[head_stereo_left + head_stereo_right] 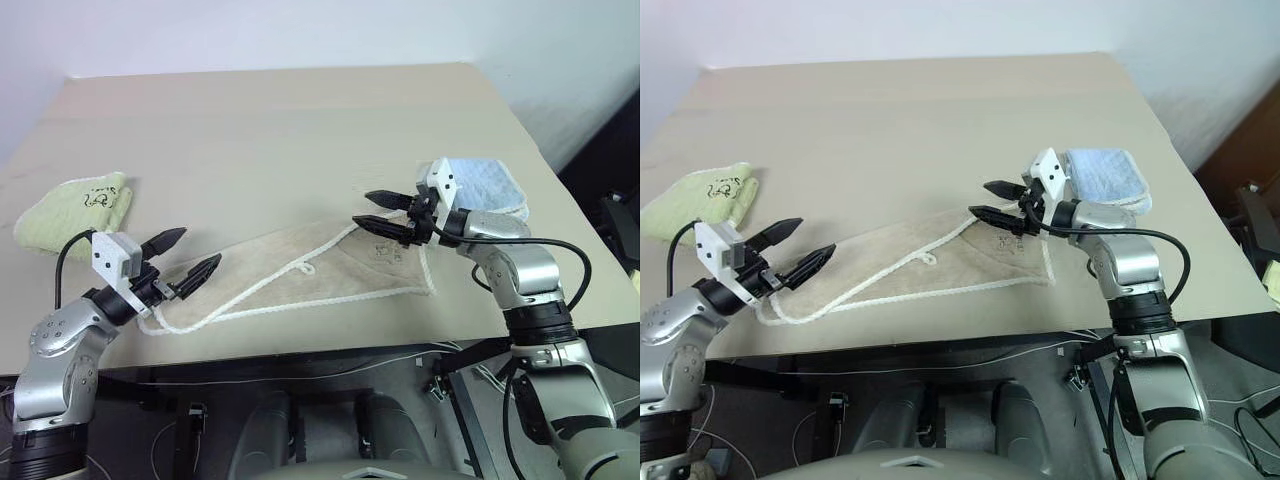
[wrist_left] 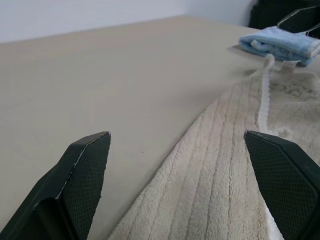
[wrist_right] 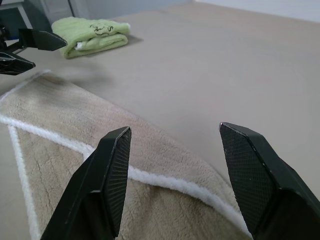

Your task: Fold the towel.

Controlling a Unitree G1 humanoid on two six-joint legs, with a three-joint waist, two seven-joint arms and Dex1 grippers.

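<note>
Both my arms hover level over the beige towel (image 1: 300,270).

Left gripper (image 1: 195,257) gapes wide at its 8 o'clock end, right gripper (image 1: 372,210) parted, empty, at 2 o'clock; tabletop (image 1: 280,130) edge cuts nothing.

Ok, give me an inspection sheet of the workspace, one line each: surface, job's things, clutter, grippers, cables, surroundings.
Surface: beige table.
Job's things: tan towel, partly folded, flat near the front edge, white cord edging.
Clutter: folded green towel far left; folded blue towel far right.
Grippers: left gripper open over the towel's left end; right gripper open over its right end; neither holds it.
Cables: black cable looping along the right arm.
Surroundings: pale wall behind the table.
</note>
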